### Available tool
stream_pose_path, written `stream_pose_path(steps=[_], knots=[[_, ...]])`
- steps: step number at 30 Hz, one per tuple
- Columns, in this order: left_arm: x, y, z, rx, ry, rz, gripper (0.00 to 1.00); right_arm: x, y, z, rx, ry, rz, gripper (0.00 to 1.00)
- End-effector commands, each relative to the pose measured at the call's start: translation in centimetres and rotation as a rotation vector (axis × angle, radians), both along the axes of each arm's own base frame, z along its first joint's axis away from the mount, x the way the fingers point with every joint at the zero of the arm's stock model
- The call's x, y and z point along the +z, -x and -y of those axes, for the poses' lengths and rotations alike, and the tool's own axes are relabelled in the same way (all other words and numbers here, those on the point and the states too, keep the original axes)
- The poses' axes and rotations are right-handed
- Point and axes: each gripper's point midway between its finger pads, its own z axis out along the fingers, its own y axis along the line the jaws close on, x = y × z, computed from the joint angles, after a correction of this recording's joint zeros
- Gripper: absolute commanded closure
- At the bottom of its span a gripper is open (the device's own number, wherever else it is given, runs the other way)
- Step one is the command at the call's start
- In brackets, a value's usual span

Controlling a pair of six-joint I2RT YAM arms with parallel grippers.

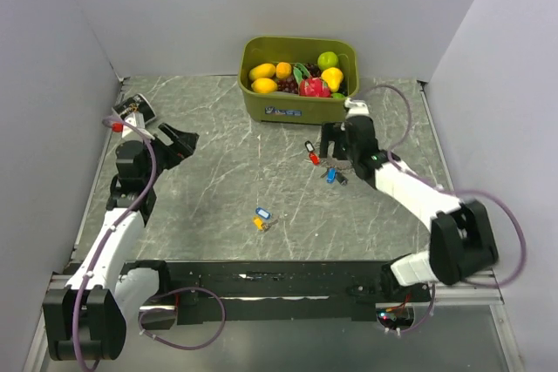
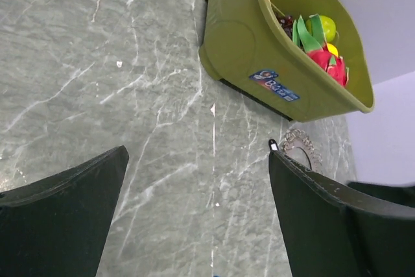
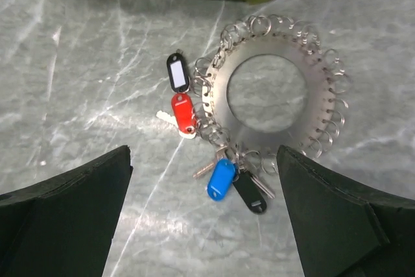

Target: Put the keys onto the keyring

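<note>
Grey marble-look table [image 1: 209,206] is seen, with pale walls around it. At the far side a green tub [image 1: 296,102] is set, filled with toy fruit [image 1: 301,76]. Just near of the tub, a bit to the right, the keyring [image 3: 275,142] is laid flat on the table. It is seen as a flat metal circle with a hole in the middle and lots of little wire loops round its edge.

Four keys are found at its left and near edges: a black-tag key [image 3: 176,71], a red-tag key [image 3: 183,111], a blue-tag key [image 3: 222,178] and a second black-tag key [image 3: 249,194]. The loops are touched by them, but it cannot be told if they are hooked on. Two loose keys [image 1: 261,219], with blue and yellow tags, are left well apart, nearer the middle of the table.

The right hand [image 3: 203,150] is held over the keyring, spread wide, with nothing gripped. The left hand [image 1: 186,147] is held above the table at the left, spread wide too, with nothing in it.

The keys are judged to be tiny and light, so they could easily be knocked away. The metal part is thin and slippery, so the fat plastic tag is likely best pinched. The keyring looks stiff, so its edge is best grabbed.
</note>
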Motion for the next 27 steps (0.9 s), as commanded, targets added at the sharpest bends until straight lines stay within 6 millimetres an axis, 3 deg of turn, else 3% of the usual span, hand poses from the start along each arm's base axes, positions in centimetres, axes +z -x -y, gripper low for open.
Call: stream_pose_path(steps=[1,2,4,5,6,14,21,27], knots=[[4.1,-1.0,0.9,-0.042,0.052,0.044,0.04,-2.7,-1.9,-0.3,-0.007,0.090,-0.132,0.00],[4.8,-1.1,1.3,-0.065,0.053,0.074,0.04,-1.9,-3.2,-0.6,-0.013,0.097,-0.128,0.00],[5.4,-0.7,2.2,-0.119,0.072,0.104,0.04,-5.0,-3.2,-0.7,-0.006,0.142,-0.243,0.00],[5.8,-0.5,2.5,-0.133,0.080,0.124,0.04,-4.4,-4.3,-1.0,-0.021,0.140,-0.238,0.00],[6.6,-0.2,2.7,-0.144,0.087,0.164,0.04,-6.1,-4.4,-1.2,-0.015,0.156,-0.288,0.00],[8.9,1.2,2.6,-0.154,0.042,0.258,0.04,-9.2,-5.0,-2.0,-0.035,0.081,-0.403,0.01],[10.1,1.8,2.8,-0.174,0.032,0.289,0.04,-11.5,-4.2,-3.8,0.029,-0.029,-0.489,0.06],[10.2,2.0,3.2,-0.194,0.036,0.286,0.04,-12.4,-1.6,-5.7,0.128,-0.118,-0.567,0.18]])
